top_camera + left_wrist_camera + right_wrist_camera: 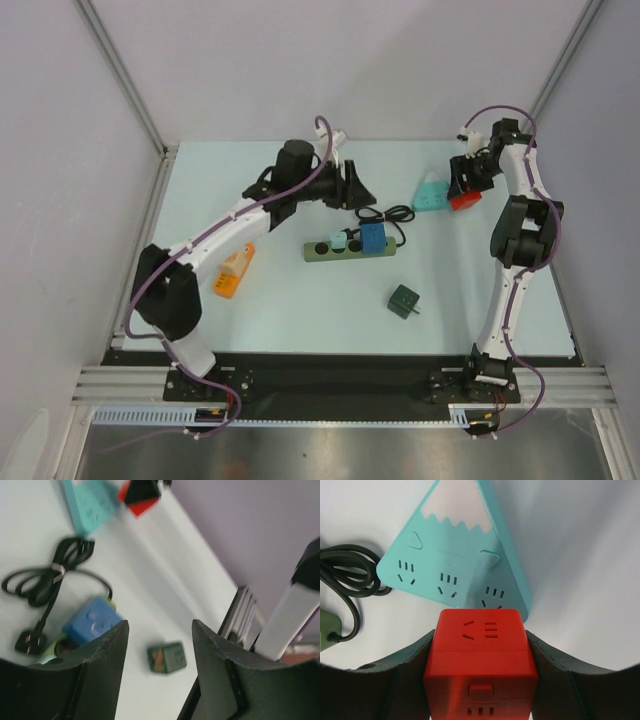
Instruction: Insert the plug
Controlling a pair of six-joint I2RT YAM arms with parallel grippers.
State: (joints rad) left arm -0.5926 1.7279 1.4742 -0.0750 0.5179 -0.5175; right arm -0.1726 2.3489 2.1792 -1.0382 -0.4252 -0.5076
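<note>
- Far right on the table (300,320), your right gripper (480,680) is clamped on the red cube plug (481,665), with the jaws pressed against its two side faces.
- A socket face and a small switch on the cube point at the wrist cam. I judge the pins are on the hidden far side, aimed away from the camera.
- The cube hangs at the near edge of the teal socket block (455,555), which lies flat with three socket groups along that edge. It looks staged there to line the pins up with one group. I can't tell whether they are touching.
- The left gripper (160,650) is spread wide and holds nothing. It is above the black cable (50,575), near the green power strip (322,252). It is moving, but out of the right arm's way.
- The strip carries a blue cube (372,238), so it's probably not your target.
- The dark green cube (403,299) and the orange item (233,272) lie loose, well apart from the work.
- Next you need the pins centred over one socket group, then a straight push. A skewed entry risks shoving the unheld block.
</note>
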